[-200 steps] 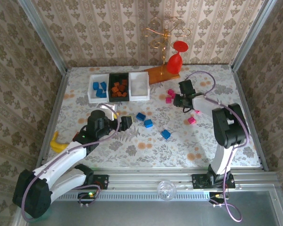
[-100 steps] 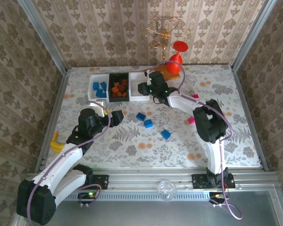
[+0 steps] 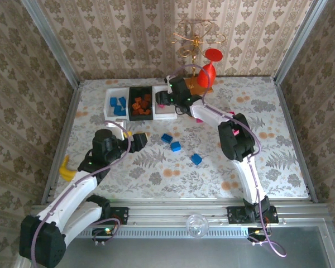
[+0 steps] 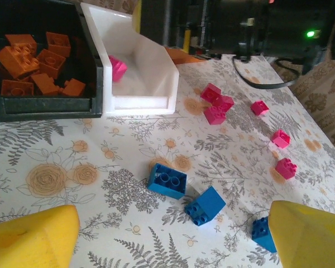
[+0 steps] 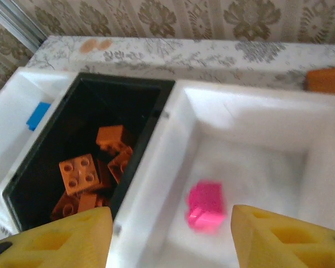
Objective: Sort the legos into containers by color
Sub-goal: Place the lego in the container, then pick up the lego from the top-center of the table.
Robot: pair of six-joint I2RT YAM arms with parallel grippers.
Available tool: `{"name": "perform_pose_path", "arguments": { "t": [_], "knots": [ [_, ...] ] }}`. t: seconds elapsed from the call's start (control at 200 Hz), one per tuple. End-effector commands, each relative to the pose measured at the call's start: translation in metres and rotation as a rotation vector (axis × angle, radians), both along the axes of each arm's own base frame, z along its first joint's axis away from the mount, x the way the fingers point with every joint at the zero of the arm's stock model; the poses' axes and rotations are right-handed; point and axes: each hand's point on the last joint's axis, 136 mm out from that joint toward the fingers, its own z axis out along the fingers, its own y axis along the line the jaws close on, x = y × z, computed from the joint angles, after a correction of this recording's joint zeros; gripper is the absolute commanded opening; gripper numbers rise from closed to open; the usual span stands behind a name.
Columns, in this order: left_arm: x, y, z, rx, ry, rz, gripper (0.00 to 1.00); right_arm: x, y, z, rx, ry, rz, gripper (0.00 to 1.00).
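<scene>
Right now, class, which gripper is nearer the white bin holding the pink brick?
The right gripper. Its fingers hover directly over the white bin and its pink brick. The left gripper hangs over the table by the blue bricks, short of the bins.

Top cam high at near side, whole worktop (image 3: pixel 156 173). L wrist low, R close above; share black bin (image 4: pixel 44 109), white bin (image 4: pixel 142 104).

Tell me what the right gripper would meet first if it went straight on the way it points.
Most likely the pink brick lying in the white bin: the right gripper hangs open above it, aimed into that bin. Depth is unclear, so the bin floor could come first.
</scene>
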Motion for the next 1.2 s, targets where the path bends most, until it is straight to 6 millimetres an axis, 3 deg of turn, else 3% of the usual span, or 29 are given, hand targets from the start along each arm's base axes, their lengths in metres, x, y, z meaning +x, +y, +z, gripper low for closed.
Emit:
{"name": "perform_pose_path", "arguments": {
  "t": [0.0,0.055,0.12,0.26,0.36,0.47,0.67,0.965,1.195],
  "knots": [
    [-0.005,-0.016,0.003,-0.012,-0.014,-0.073,0.89,-0.025,-0.029,0.040,-0.032,-0.045,-0.031,0.64],
    [-0.004,-0.021,0.002,-0.009,-0.024,-0.088,0.89,-0.044,-0.046,0.038,-0.065,-0.028,-0.054,0.67],
    [-0.012,-0.041,0.001,-0.005,-0.043,-0.155,0.88,-0.067,-0.072,0.027,-0.118,0.003,-0.101,0.69],
    [-0.017,-0.072,-0.002,0.005,-0.082,-0.251,0.88,-0.110,-0.129,-0.021,-0.224,0.114,-0.209,0.74],
    [-0.020,-0.097,-0.005,0.008,-0.087,-0.332,0.88,-0.121,-0.159,-0.051,-0.272,0.199,-0.266,0.75],
    [-0.021,-0.119,-0.012,0.033,-0.082,-0.391,0.87,-0.117,-0.179,-0.076,-0.287,0.269,-0.319,0.75],
    [-0.021,-0.138,-0.019,0.043,-0.062,-0.420,0.87,-0.092,-0.182,-0.104,-0.278,0.340,-0.333,0.72],
    [-0.019,-0.131,-0.027,0.076,-0.051,-0.382,0.87,-0.069,-0.168,-0.124,-0.277,0.377,-0.306,0.67],
    [-0.018,-0.130,-0.029,0.084,-0.048,-0.377,0.87,-0.061,-0.163,-0.132,-0.271,0.393,-0.294,0.57]
  ]
}}
